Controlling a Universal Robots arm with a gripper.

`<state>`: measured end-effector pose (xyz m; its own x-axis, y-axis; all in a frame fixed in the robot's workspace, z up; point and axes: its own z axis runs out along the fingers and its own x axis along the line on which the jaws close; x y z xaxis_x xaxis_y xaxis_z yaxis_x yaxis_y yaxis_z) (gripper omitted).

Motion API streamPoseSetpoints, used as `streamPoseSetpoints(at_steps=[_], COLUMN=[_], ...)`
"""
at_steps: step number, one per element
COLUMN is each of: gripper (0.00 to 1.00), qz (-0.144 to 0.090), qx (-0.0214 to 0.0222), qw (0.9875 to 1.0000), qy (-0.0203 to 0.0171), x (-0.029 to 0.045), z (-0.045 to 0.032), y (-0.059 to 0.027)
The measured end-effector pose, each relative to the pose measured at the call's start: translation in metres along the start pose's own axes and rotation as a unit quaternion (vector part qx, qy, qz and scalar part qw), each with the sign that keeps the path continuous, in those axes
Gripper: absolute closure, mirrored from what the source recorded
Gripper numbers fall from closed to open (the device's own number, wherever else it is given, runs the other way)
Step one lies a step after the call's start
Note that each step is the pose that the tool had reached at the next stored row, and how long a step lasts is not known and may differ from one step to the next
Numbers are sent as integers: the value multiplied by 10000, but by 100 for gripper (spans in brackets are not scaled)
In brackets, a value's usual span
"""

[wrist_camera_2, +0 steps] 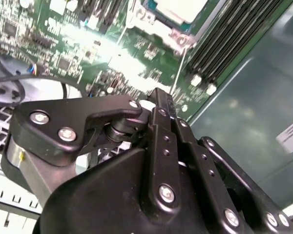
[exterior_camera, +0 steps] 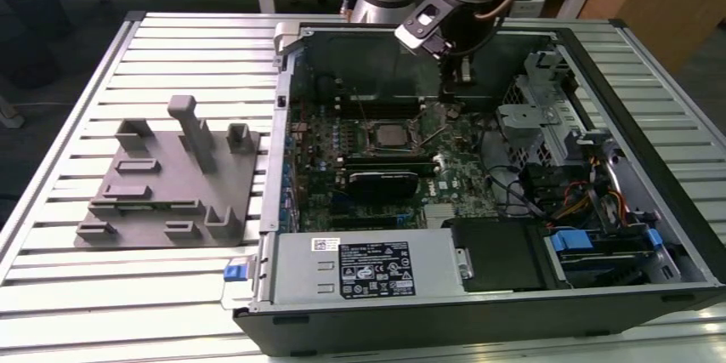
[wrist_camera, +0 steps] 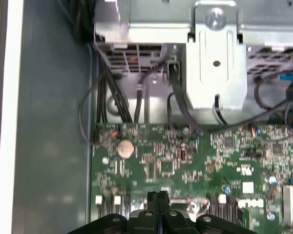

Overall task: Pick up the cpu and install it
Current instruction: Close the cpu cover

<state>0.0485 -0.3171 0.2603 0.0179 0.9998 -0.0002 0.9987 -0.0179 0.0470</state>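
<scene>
The cpu (exterior_camera: 392,134), a small square chip with a silver-grey top, lies in the black socket on the motherboard (exterior_camera: 454,159) inside the open computer case. In the second wrist view the cpu (wrist_camera_2: 178,7) shows pale within the metal socket frame, and a thin wire lever (wrist_camera_2: 178,68) runs from the frame toward my fingers. My gripper (exterior_camera: 448,106) hangs just above the board, a little to the exterior view's right of the socket. Its black fingers are pressed together with nothing between them in both wrist views (wrist_camera_2: 160,95) (wrist_camera: 157,196).
A grey plastic fixture (exterior_camera: 170,180) with upright blocks stands on the slatted table at the exterior view's left. Within the case are a power supply (exterior_camera: 363,265), a metal drive cage (exterior_camera: 545,116) with cable bundles (wrist_camera: 117,105), memory slots (wrist_camera_2: 224,34) and a coin cell (wrist_camera: 125,148).
</scene>
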Motion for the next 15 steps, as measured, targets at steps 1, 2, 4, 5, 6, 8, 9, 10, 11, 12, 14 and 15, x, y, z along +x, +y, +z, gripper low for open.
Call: streamPoseSetpoints(at_steps=[1, 2, 4, 5, 6, 8, 9, 10, 11, 12, 14, 15], gripper=[89, 89, 89, 89, 89, 89, 89, 89, 89, 89, 89, 89], qz=[4, 7, 15, 18, 20, 27, 29, 31, 33, 35, 38, 40], qx=[0, 0, 0, 0, 0, 0, 0, 0, 0, 0, 0, 0], qw=[10000, 10000, 10000, 10000, 10000, 10000, 10000, 10000, 10000, 10000, 10000, 10000], qy=[-1, -1, -1, -1, -2, -3, -3, -3, -4, -4, -2, -3], x=[1, 1, 2, 2, 2, -1, -5, -11, -18, -27, -49, -59], z=[2, 4, 10, 13, 17, 31, 42, 53, 63, 73, 93, 105], y=[28, 52, 95, 113, 131, 155, 162, 167, 172, 176, 181, 183])
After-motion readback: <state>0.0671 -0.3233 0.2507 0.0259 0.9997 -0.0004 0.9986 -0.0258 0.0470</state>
